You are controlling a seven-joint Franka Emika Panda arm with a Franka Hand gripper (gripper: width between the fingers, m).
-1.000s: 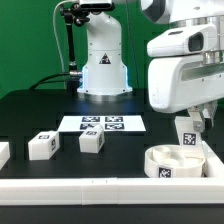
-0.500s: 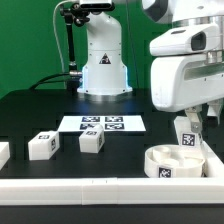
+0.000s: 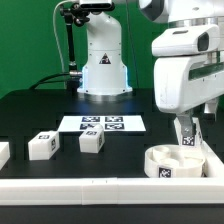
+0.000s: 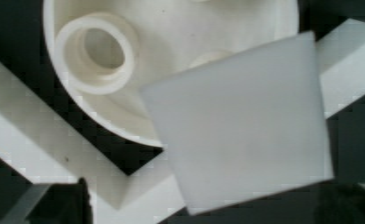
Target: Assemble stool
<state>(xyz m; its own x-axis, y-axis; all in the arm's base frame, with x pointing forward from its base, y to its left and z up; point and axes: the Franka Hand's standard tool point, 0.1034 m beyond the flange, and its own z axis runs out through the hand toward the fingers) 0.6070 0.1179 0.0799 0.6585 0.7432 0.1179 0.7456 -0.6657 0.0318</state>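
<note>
the seat (image 3: 165, 160) of the stool lies on the worktop (image 3: 40, 110) at the exterior view's right, just beside the white border rail (image 3: 80, 186). one leg (image 3: 187, 137) stands upright on it, at the side of the seat away from the camera, and the jaws hang right at this leg. the jaws are open and stand free of the leg, though the fingers are not seen clearly in either view. in the wrist view only the broad white face of the leg (image 4: 241, 120) and the seat (image 4: 90, 100) with a round socket (image 4: 99, 47) are shown.

a second leg (image 3: 92, 142) and a third leg (image 3: 41, 146) lie well apart from the seat, at the exterior view's left, in front of the marker board (image 3: 103, 124).

the step in hand is judged to be the fitting of the first leg into the seat. to do it well, the leg should be kept vertical and fully seated. the jaws should close on the leg again to turn it, without any sideways pull. the seat is not seen to be held by anything, so a small push could probably slide it or tip the leg.
</note>
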